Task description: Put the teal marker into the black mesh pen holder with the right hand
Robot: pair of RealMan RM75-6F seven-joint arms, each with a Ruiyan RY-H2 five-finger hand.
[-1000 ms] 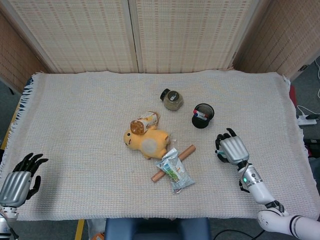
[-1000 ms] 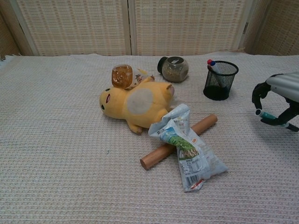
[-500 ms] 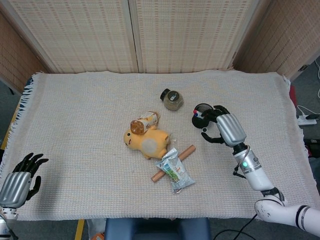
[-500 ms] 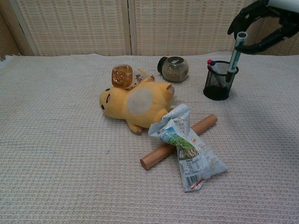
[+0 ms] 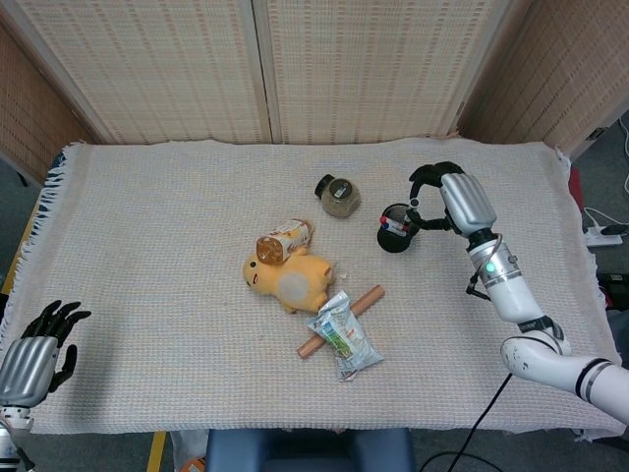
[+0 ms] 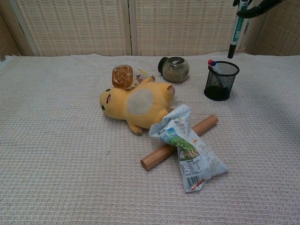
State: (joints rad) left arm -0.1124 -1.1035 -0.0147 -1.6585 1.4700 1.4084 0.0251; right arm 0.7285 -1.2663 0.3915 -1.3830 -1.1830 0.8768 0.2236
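While the right hand (image 5: 447, 197) hangs above the far right part of the table, its dark fingers (image 6: 260, 7) pinch the top of the teal marker (image 6: 237, 29), which points almost straight down with its black tip in the air, above and slightly behind the black mesh pen holder (image 6: 221, 80) and not touching it. From the head view the hand sits just right of the holder's rim. Inside the holder two pens, one with a red end and one with a blue end, lean against the left wall. Just left of the holder lies a round glass jar (image 6: 175, 69) on its side. Nearer the middle a yellow plush toy (image 6: 136, 103) lies on the woven cloth (image 5: 157, 256) with an amber bottle (image 6: 123, 76) touching its back. A wooden rod (image 6: 179, 142) runs slantwise beside the plush, with a crinkled snack packet (image 6: 189, 150) across it. At the near left corner, the left hand (image 5: 35, 344) hovers at the table's edge, its fingers loosely curled with nothing in them
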